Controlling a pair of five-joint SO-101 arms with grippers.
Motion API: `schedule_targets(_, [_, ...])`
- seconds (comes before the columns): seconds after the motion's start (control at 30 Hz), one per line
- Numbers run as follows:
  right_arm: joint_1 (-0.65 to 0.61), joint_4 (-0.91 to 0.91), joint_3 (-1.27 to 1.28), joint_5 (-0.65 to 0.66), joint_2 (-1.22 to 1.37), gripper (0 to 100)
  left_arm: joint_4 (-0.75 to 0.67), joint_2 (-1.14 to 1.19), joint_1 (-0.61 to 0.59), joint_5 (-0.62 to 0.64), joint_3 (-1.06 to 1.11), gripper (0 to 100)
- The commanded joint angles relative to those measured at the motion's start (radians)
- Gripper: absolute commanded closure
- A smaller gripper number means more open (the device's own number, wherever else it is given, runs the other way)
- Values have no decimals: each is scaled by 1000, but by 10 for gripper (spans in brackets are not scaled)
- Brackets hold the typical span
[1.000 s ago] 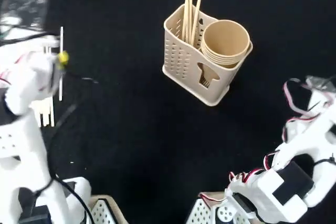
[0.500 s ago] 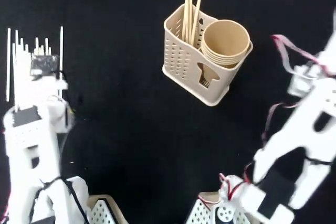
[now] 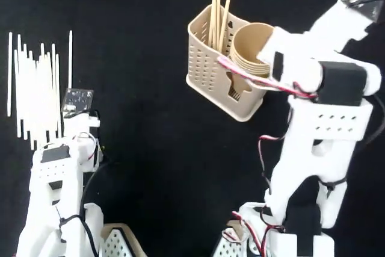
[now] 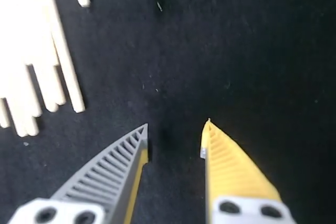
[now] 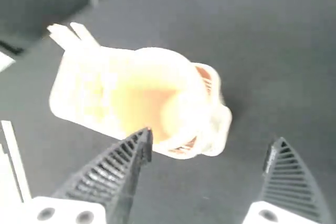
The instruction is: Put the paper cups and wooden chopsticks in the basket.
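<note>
A beige perforated basket (image 3: 210, 67) stands at the back middle of the black table. It holds a stack of paper cups (image 3: 258, 45) and a few wooden chopsticks (image 3: 218, 16) upright. Several loose chopsticks (image 3: 36, 85) lie in a row at the far left. My left gripper (image 4: 177, 125) hangs open low over bare cloth, just beside the near ends of the loose chopsticks (image 4: 47, 61). My right gripper (image 5: 212, 136) is open and empty, high above the basket (image 5: 218, 121) and its cups (image 5: 147, 103). The right arm (image 3: 337, 88) stands tall beside the basket.
The left arm (image 3: 60, 167) rises from the near left corner. Red and white cables (image 3: 252, 76) from the right arm hang across the basket's front. Black cloth (image 3: 156, 148) lies open between the two arms.
The left arm pulled back toward the near edge, uncovering the row of loose chopsticks. The right arm rose from the near right and swung up over the basket.
</note>
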Motion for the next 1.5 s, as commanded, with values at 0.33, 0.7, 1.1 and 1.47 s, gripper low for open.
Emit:
schedule_targets(0.33, [91,-75,-85,-135,358,650,-14,-20,4,-9,10,830])
schedule_targets(0.7, [115,14,-239,-66,611,701,-15,-20,4,-11,12,830])
schedule_targets(1.1, [109,29,-265,230,622,986,-14,-20,5,-54,15,834])
schedule_targets(1.47, [-71,37,-242,284,426,987,60,-29,-58,0,-70,830])
